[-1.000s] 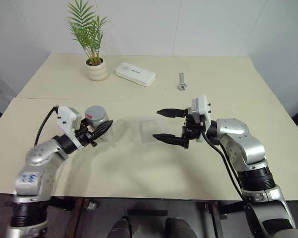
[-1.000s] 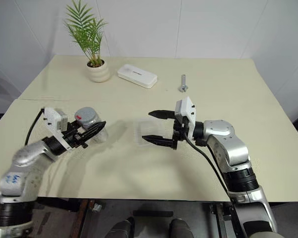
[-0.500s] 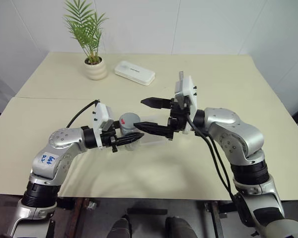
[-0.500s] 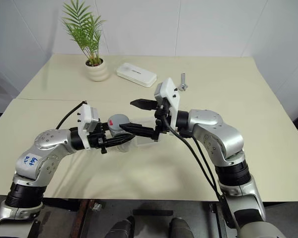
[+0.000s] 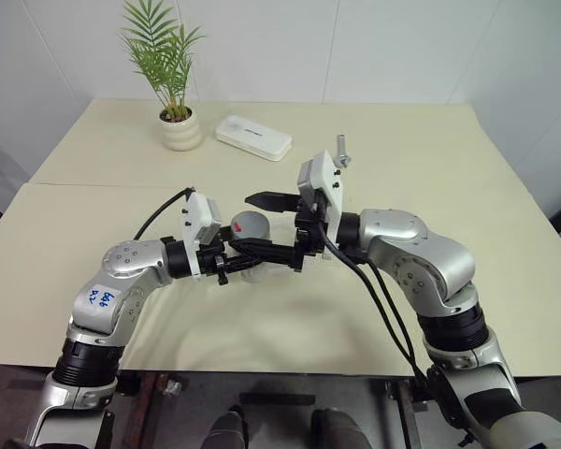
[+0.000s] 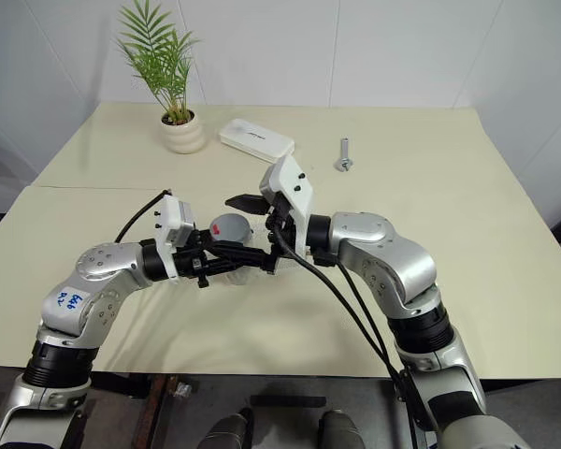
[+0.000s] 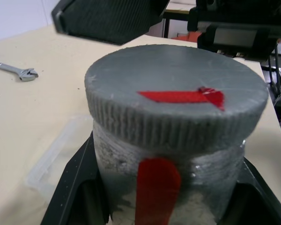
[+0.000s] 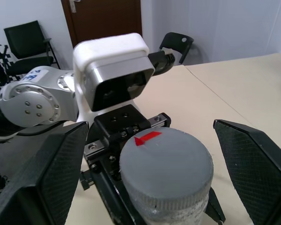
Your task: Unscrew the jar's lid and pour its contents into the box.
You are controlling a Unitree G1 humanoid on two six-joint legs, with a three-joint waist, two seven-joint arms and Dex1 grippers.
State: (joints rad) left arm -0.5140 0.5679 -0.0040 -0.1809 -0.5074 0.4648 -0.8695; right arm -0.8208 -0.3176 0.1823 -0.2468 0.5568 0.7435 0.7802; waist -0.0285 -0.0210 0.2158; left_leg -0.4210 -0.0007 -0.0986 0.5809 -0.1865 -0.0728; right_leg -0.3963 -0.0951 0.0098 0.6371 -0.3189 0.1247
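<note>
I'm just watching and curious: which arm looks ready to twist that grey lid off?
The right. Its gripper is open, fingers either side of the lid, while the left gripper is shut on the jar.

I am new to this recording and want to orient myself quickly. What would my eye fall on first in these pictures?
First, the two arms meeting over the middle of the table: the left gripper is shut on the jar, whose grey lid with a red mark is still on. The right gripper stands wide open, one finger on each side of the lid. At the far edge stand a potted plant, a white case and a small wrench.
</note>
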